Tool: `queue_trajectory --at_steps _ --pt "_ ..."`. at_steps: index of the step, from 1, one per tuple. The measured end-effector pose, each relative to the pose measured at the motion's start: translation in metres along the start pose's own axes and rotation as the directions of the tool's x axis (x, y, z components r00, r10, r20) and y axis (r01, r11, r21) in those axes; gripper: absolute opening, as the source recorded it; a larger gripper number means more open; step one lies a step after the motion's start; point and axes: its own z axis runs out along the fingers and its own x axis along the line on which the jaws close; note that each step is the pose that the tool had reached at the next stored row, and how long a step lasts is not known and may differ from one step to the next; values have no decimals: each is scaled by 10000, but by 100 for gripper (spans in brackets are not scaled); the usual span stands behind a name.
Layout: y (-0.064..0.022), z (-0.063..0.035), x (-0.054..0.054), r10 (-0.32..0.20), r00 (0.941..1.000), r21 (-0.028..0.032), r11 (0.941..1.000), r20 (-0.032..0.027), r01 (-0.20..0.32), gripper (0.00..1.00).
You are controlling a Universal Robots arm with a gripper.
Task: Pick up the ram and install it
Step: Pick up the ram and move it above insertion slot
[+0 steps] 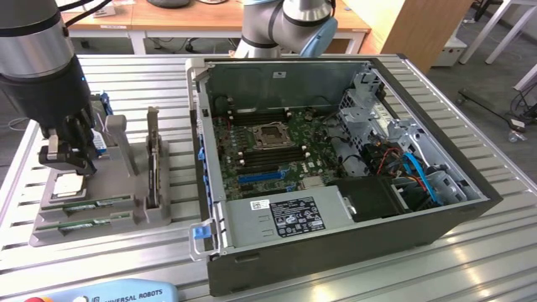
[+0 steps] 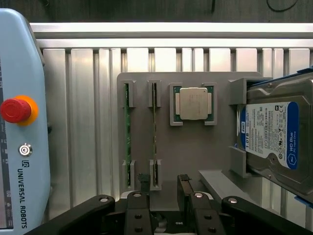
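Note:
Two green ram sticks stand on edge in slots of a grey fixture tray [image 2: 195, 156], one ram stick [image 2: 155, 129] in line with the gap between my fingers and the other ram stick [image 2: 127, 132] beside it. In the exterior view the rams [image 1: 88, 204] lie at the near end of the tray [image 1: 50, 236]. My gripper [image 2: 163, 183] hangs above the tray [image 1: 69, 165], open, with nothing between its fingers [image 2: 143, 180]. It touches neither stick.
A silver CPU [image 2: 193, 104] and a hard drive [image 2: 276, 134] share the tray. The open computer case [image 1: 336, 157] with its motherboard [image 1: 268, 145] stands to the exterior view's right. A teach pendant [image 2: 19, 122] lies beside the tray on the slatted table [image 2: 88, 98].

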Motion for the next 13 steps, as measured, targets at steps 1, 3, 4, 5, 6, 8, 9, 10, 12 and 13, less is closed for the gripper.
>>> queue_trajectory --at_steps 1,3,4,5,6,8,9,10,12,13 --pt "0 0 0 0 10000 0 10000 0 0 36" --pt "4 2 7 2 10000 3 10000 3 -2 36" --pt "8 2 20 1 10000 3 10000 2 -1 36" --pt "14 1 35 0 10000 4 10000 2 0 36" --pt "22 1 51 0 10000 6 10000 2 0 36" --pt "36 1 75 0 10000 9 10000 3 0 36" --pt "39 1 82 -1 10000 9 10000 2 1 36" --pt "41 1 88 0 10000 10 10000 2 0 36" --pt "44 1 95 0 10000 10 10000 2 0 36" --pt "45 1 99 -1 10000 10 10000 2 1 36"
